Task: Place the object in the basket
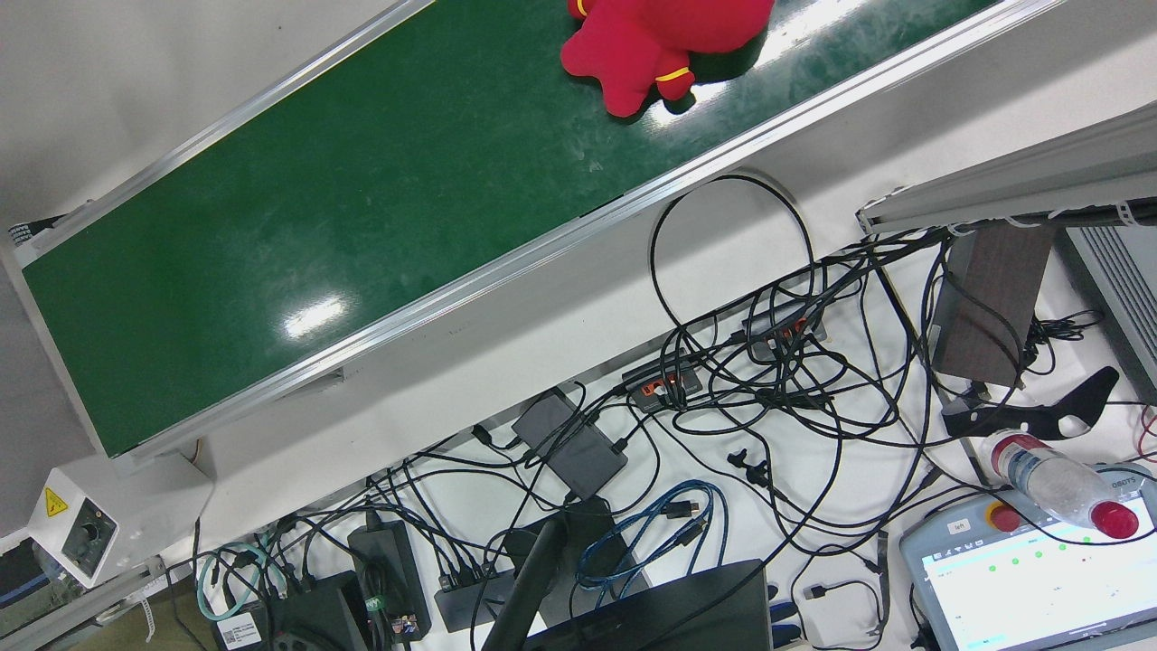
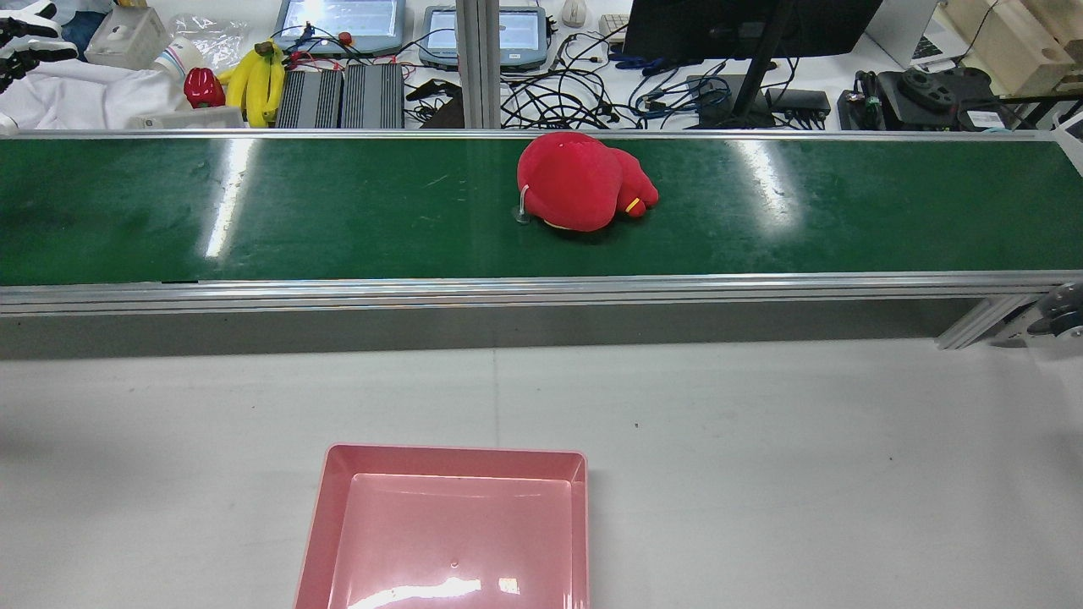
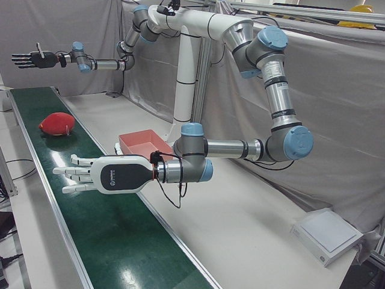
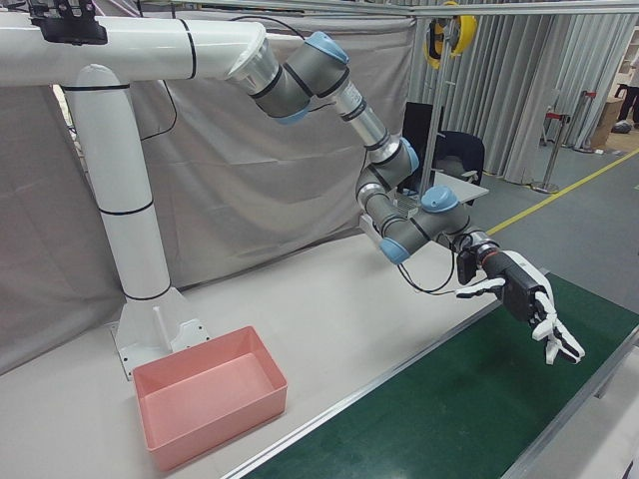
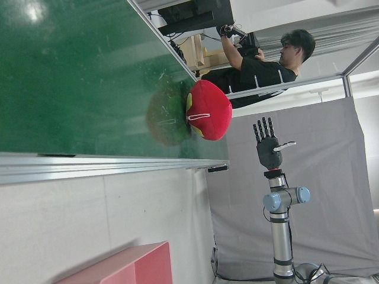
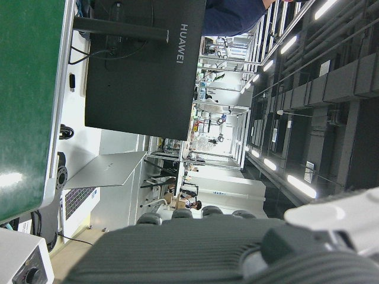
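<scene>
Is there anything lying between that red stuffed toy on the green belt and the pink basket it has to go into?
Nothing visible. In the rear view, the red plush toy lies on the green belt. Between it and the pink basket there is only the belt's metal edge rail and bare white table. The toy would have to be lifted over that rail.

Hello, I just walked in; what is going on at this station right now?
A red plush toy lies on the green conveyor belt, and nothing is touching it. The left hand and the right hand both hover open above the belt, one on each side of the toy, holding nothing. The pink basket sits empty on the white table beside the belt, so the toy is not yet picked up.
</scene>
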